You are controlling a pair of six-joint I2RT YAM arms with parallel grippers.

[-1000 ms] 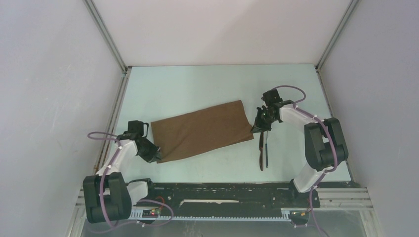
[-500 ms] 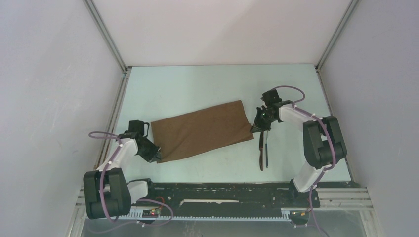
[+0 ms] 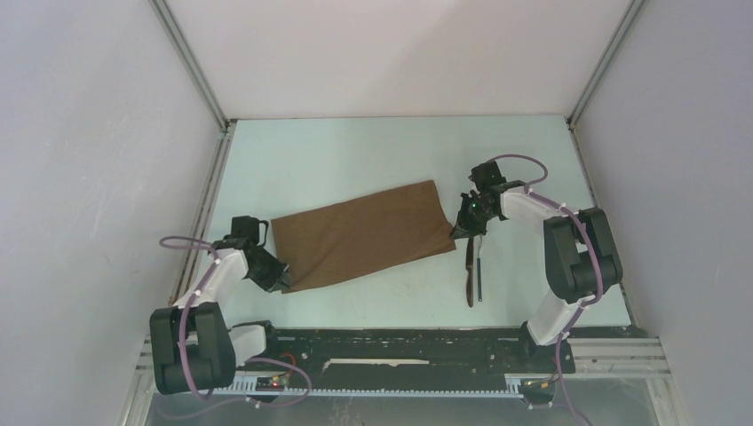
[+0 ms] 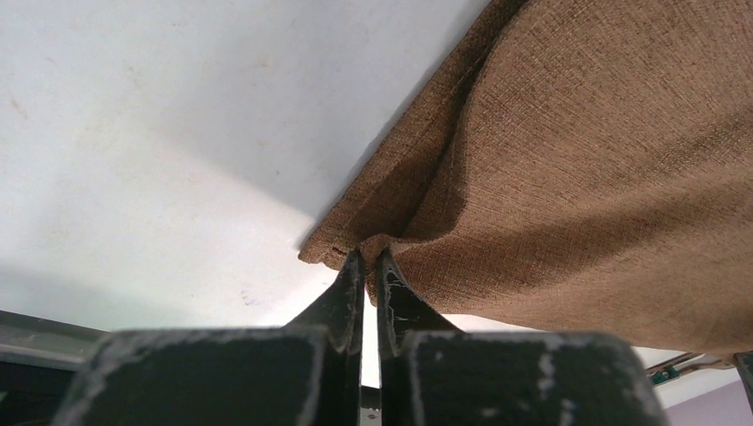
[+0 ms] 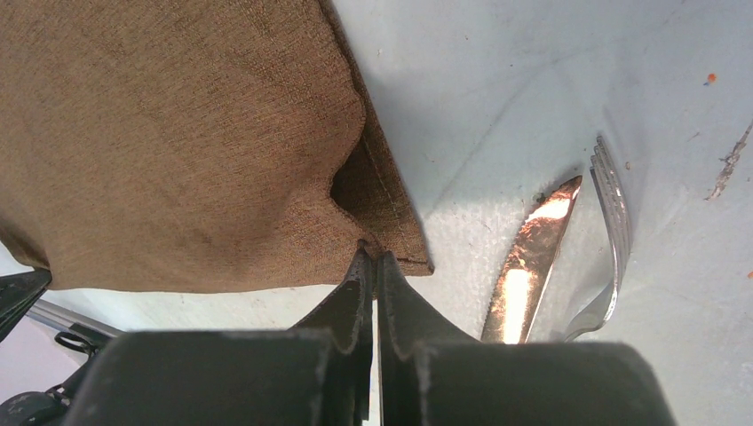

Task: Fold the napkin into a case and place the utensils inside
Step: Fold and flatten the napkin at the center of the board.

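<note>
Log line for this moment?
left gripper: shut on napkin | right gripper: shut on napkin | knife, fork: on table, outside napkin

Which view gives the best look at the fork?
Right wrist: the fork lies close up beside the knife, tines plain. The top external view shows it only as a thin dark sliver; the left wrist view misses it.

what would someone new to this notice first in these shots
The big brown napkin, lying slantwise across the middle of the pale table, catches the eye first. The left pincer is shut on its near left corner and the right pincer on its near right corner. Just beside that right corner a knife and a fork lie side by side on the table.
</note>
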